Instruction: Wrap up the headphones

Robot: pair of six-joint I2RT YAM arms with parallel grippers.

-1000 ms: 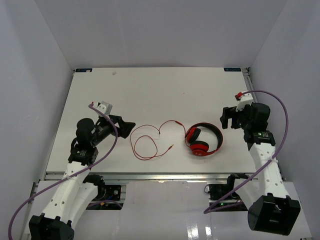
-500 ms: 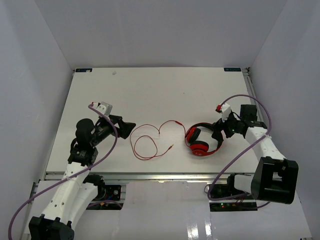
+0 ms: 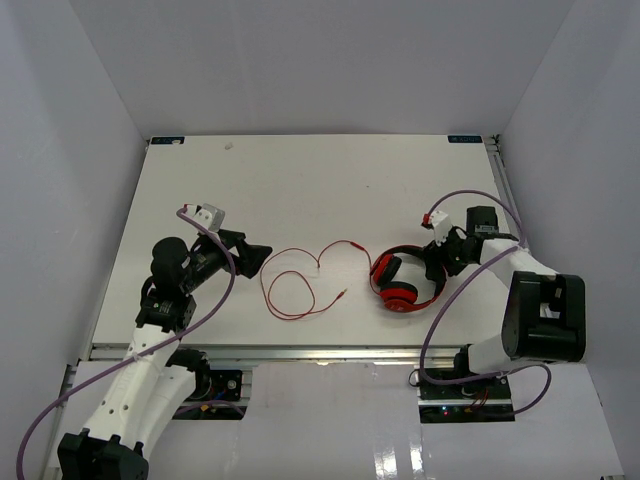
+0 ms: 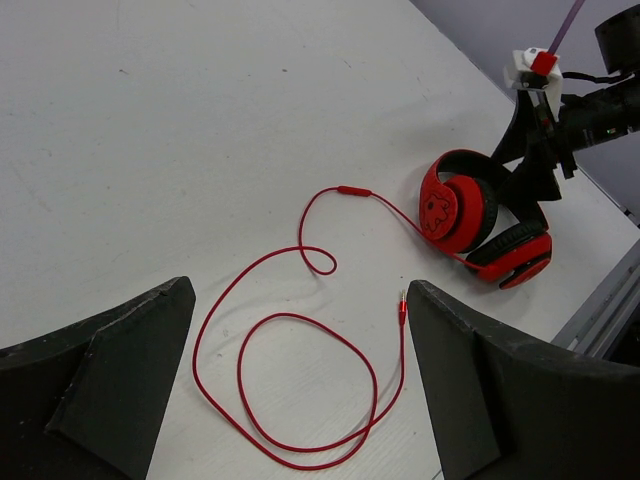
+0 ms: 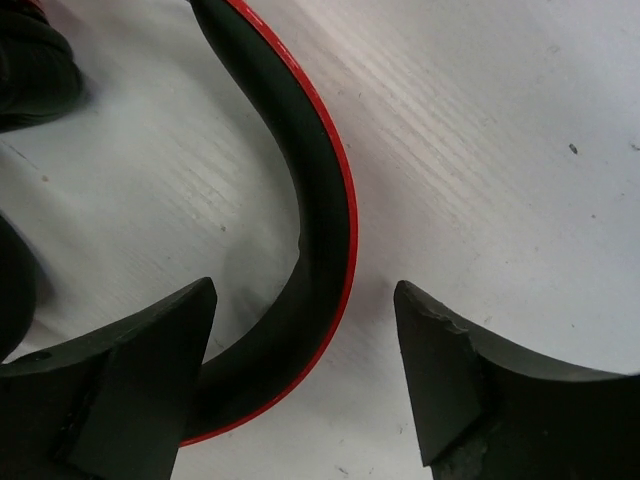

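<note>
The red headphones (image 3: 405, 280) lie on the white table right of centre, black pads inward; they also show in the left wrist view (image 4: 480, 215). Their thin red cable (image 3: 292, 285) runs left and lies in loose loops, with its plug end (image 4: 402, 303) free on the table. My right gripper (image 3: 440, 262) is open and low over the headband (image 5: 320, 200), which curves between the open jaws, nearer the left finger; no grip shows. My left gripper (image 3: 255, 255) is open and empty, left of the cable loops (image 4: 300, 390).
Purple robot cables (image 3: 455, 200) arch over each arm. The table's front edge (image 3: 300, 350) runs just below the cable loops. White walls enclose the table on three sides.
My right arm has swung left and down from the right side of the table to the headband, its open jaws now around the band. The left arm, headphones and cable have not moved.
</note>
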